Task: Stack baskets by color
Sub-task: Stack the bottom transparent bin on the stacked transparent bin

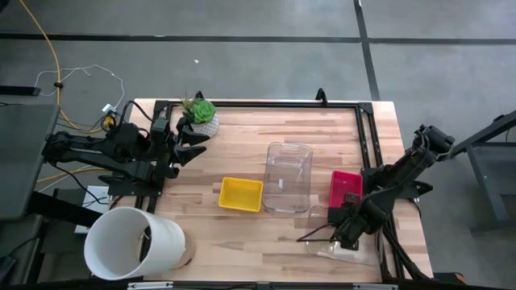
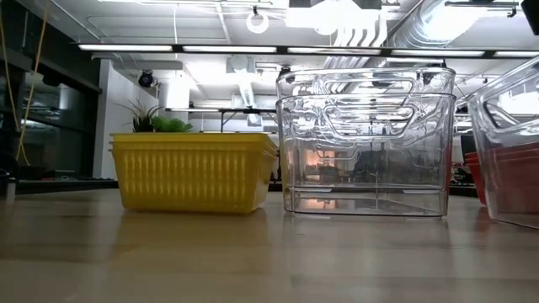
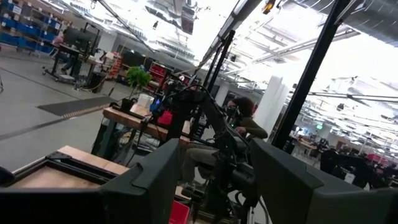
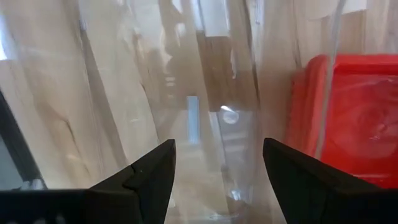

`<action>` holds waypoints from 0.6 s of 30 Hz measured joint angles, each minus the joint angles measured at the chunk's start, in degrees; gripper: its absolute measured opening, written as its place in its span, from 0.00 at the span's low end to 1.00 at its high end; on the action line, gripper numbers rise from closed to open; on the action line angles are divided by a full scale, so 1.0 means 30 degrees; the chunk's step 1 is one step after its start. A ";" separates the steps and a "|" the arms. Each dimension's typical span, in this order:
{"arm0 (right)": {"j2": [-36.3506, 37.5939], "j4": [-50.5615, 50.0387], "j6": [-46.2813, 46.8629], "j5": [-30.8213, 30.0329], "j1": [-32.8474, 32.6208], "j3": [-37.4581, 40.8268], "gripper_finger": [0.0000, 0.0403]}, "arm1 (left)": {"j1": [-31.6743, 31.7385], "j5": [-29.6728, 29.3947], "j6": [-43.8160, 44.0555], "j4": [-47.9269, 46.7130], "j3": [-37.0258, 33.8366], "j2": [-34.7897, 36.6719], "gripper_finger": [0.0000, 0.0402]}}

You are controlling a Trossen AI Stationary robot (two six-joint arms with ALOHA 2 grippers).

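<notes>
right claw released, low over a clear basket at lower right of the high view, likely lining up a grab. left claw released, parked upper left. yellow basket, clear stack, red basket mid-table, unsorted.

The left arm lay folded at the tabletop's nine o'clock edge, its left gripper pointing toward three o'clock, jaws spread apart and holding nothing. The right arm reached in from four o'clock, angled down toward seven o'clock, with the right gripper low near the five o'clock corner, jaws wide apart.
</notes>
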State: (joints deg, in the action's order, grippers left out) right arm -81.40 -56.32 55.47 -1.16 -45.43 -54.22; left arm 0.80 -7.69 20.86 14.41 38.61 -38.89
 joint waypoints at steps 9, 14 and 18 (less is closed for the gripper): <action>0.0395 -0.0249 -0.0149 -0.0017 0.0001 -0.0172 0.57 | 0.0000 -0.0026 -0.0003 0.0000 0.0000 0.0000 0.46; 0.1487 -0.1835 -0.0143 -0.1995 0.0015 -0.0982 0.57 | 0.0000 -0.0036 -0.0002 0.0007 0.0000 0.0000 0.46; 0.1826 -0.3390 -0.0110 -0.2379 0.0340 -0.0850 0.57 | 0.0000 -0.0078 -0.0005 0.0007 0.0000 0.0000 0.46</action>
State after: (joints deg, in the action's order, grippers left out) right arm -75.92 -66.49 55.14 -8.29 -44.41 -56.76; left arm 0.80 -7.92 20.85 14.44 38.61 -38.89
